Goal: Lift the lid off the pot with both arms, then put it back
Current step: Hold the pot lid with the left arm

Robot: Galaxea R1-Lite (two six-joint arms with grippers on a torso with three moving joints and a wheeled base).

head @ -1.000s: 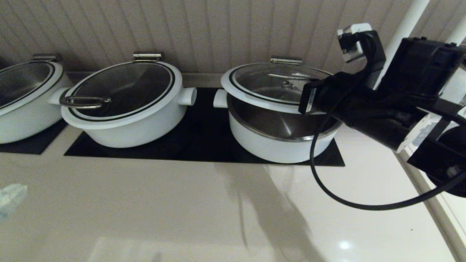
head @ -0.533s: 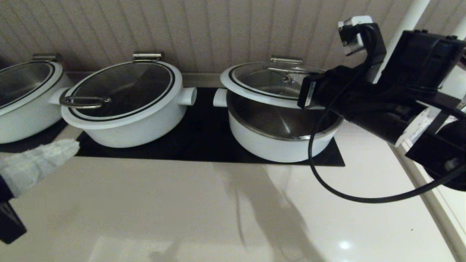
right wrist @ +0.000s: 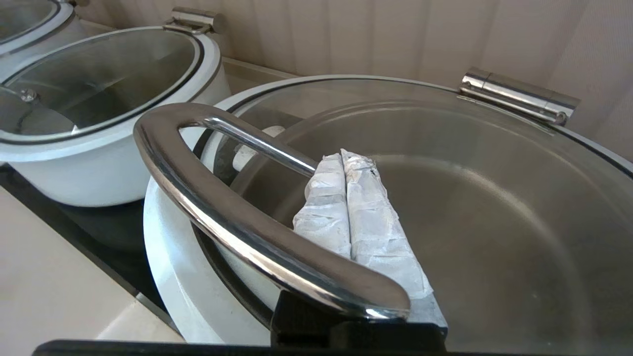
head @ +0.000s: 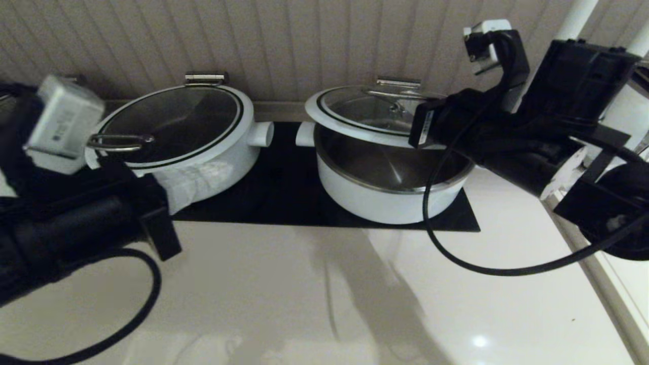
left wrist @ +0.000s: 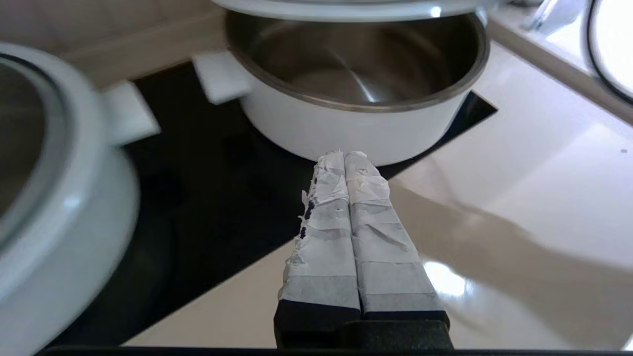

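Your right arm reaches in from the right, across the pot's (head: 390, 195) far side, with its gripper (right wrist: 343, 160) tucked under the lid's (head: 355, 114) steel handle (right wrist: 217, 207). The right wrist view shows what the head view hides: the two wrapped fingers (right wrist: 366, 222) are pressed together with nothing between them, hooked beneath the curved bar rather than pinching it. The lid is tilted up at its front edge, hinged at the steel clip (head: 398, 82) by the wall, so you see the pot's steel inside below it.

Your left arm comes in low from the left, in front of the second pot (head: 203, 152). Its gripper (left wrist: 343, 157) points toward the open pot and hovers over the black mat (left wrist: 207, 198), still well short of the pot's wall. The left wrist view shows those fingers also closed flat against each other, holding nothing. It also shows the pot's side knob (left wrist: 220, 79), which the right wrist view shows through the lid's glass.
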